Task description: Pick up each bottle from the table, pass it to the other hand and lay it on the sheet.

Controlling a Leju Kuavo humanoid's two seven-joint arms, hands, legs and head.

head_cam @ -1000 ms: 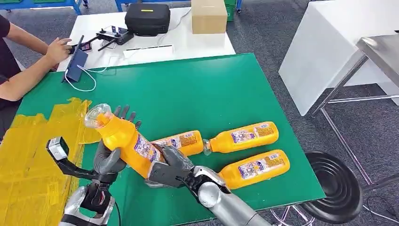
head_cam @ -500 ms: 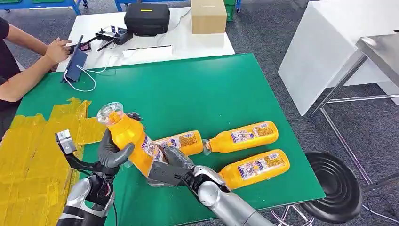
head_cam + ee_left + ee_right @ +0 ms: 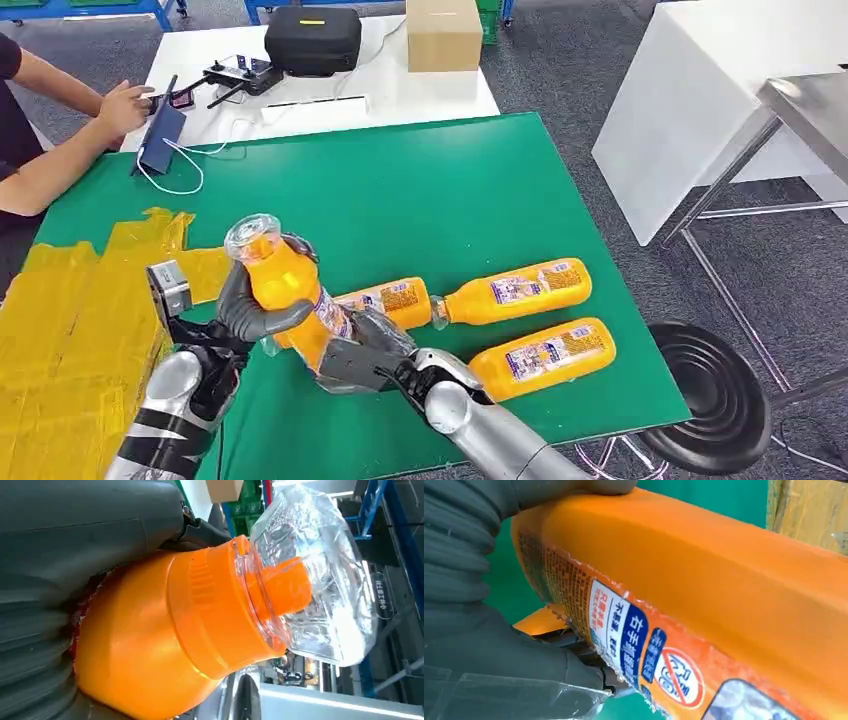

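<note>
Since the earlier frames our left hand (image 3: 262, 312) has closed its fingers round the upper body of the orange bottle (image 3: 290, 300), and the bottle has tipped more upright.

Item, held: one orange plastic bottle with a clear faceted cap (image 3: 310, 575) over an orange spout, printed label on the lower body. It hangs above the green table (image 3: 420, 190), near the yellow sheet (image 3: 70, 330). Our left hand grips it below the shoulder; our right hand (image 3: 365, 352) grips it at the label end. Both hands have hold of it at once.

Handling, as we judge it: full and fairly heavy, wall stiff but smooth, likely slippery; the glossy label (image 3: 639, 645) is peeling at its edge and gives poor purchase. Best hold is round the broad body, not the brittle-looking cap.

Items, waiting: three like bottles lying on the table, one (image 3: 385, 300) behind the right hand, two (image 3: 520, 290) (image 3: 545, 355) further right.
</note>
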